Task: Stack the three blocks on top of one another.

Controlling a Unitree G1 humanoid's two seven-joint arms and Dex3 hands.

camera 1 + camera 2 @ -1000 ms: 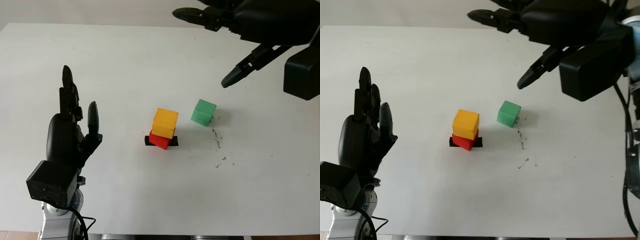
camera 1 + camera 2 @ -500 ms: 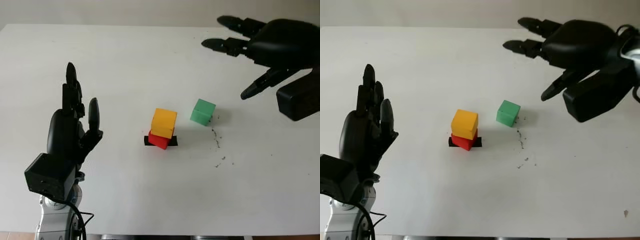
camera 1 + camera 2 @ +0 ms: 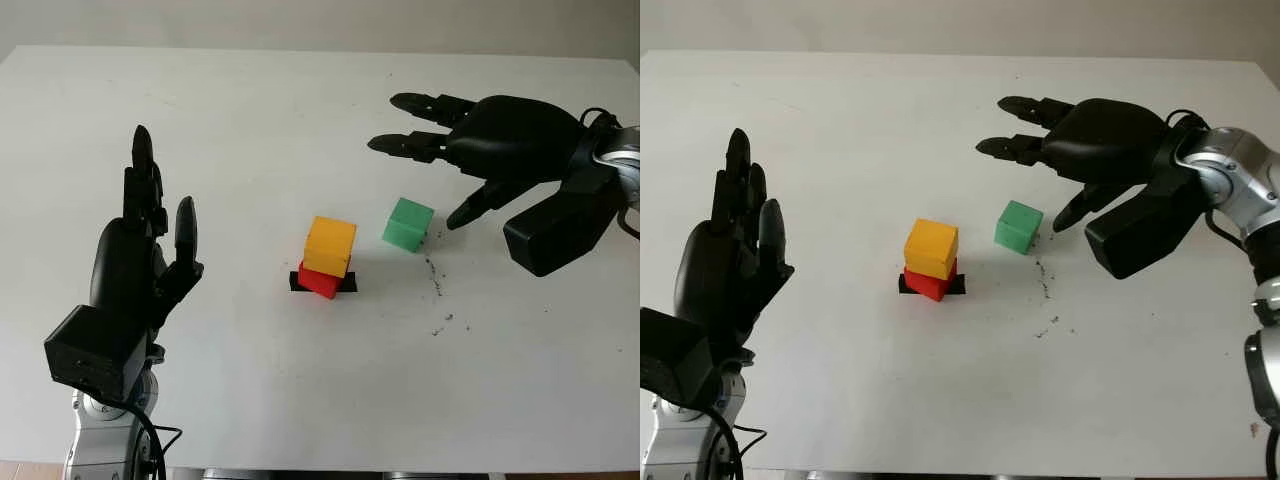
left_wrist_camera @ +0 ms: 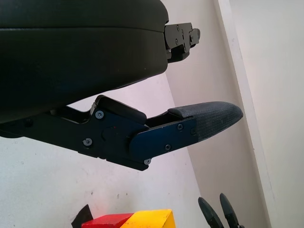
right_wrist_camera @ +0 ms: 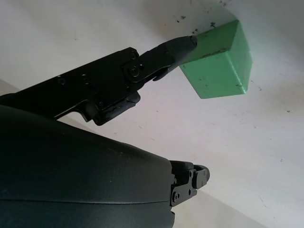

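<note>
Green block: the green block sits alone on the white table, just to the right of the two-block stack and apart from it (dark specks are scattered on the surface near it).
Stack so far: the yellow block rests on the red block, which sits on a small black marker; the yellow one looks slightly offset from the red beneath.
Right hand: the right hand has dropped from high at the far right edge a second ago to a hover just over and beside the green block, holding nothing, fingers extended wide. In the right wrist view one fingertip lies at the block's upper edge; whether it touches I cannot tell.
Left hand: the left hand stays raised at the left of the table, empty and uncurled, well apart from the blocks.
What the change means: the approach to the last loose block is nearly made; grasping has not begun.
Progress: two of three blocks stacked, one left to place.
Next need: the fingers must close on opposite faces of the green block, then lift it over the yellow.
Risk: the offset yellow block may tip under a careless placement.
</note>
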